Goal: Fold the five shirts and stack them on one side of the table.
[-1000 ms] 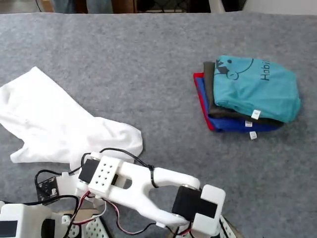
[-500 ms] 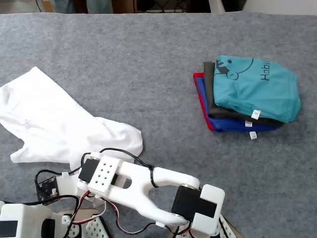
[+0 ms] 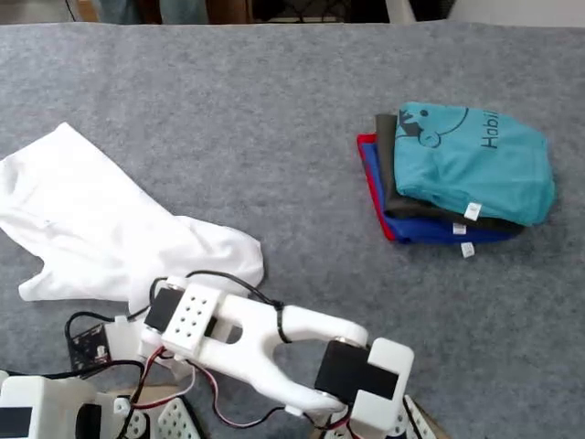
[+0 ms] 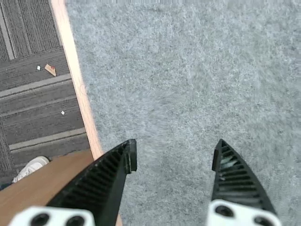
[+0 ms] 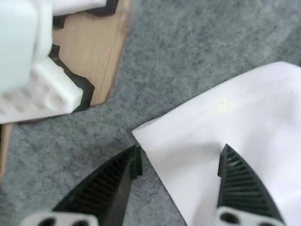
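Observation:
A crumpled white shirt lies unfolded at the left of the grey felt table. Folded shirts are stacked at the right, a teal shirt on top of dark grey, blue and red ones. The right arm stretches from the front edge leftward, its wrist over the white shirt's near hem. My right gripper is open, its fingers on either side of a corner of the white shirt. My left gripper hangs open over bare felt beside the table's edge.
A wooden table edge with carpeted floor beyond it runs past the left gripper. White base parts of the left arm on a wooden board sit close to the right gripper. Bare felt spans the middle and back of the table.
The right arm has shifted very slightly toward the white shirt. The shirts have not moved.

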You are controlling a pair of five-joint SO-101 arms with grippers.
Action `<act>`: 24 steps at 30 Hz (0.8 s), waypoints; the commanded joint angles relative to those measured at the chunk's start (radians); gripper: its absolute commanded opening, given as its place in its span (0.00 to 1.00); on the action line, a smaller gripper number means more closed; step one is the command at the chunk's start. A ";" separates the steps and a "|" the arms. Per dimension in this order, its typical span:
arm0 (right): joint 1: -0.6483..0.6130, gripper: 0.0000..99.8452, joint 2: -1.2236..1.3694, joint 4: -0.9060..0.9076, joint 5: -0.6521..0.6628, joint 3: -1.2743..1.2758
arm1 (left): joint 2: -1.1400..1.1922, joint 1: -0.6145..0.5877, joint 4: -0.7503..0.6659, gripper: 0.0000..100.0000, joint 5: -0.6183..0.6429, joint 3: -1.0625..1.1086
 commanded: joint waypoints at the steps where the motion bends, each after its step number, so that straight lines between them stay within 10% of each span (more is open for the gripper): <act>1: 0.011 0.27 0.008 0.025 0.034 -0.016 | -0.014 0.016 -0.003 0.27 0.008 -0.096; 19: 0.038 0.26 0.153 0.011 0.048 -0.074 | -0.008 0.085 0.044 0.27 0.009 -0.203; 24: 0.043 0.07 0.156 0.006 0.046 -0.079 | -0.008 0.085 0.044 0.27 0.009 -0.203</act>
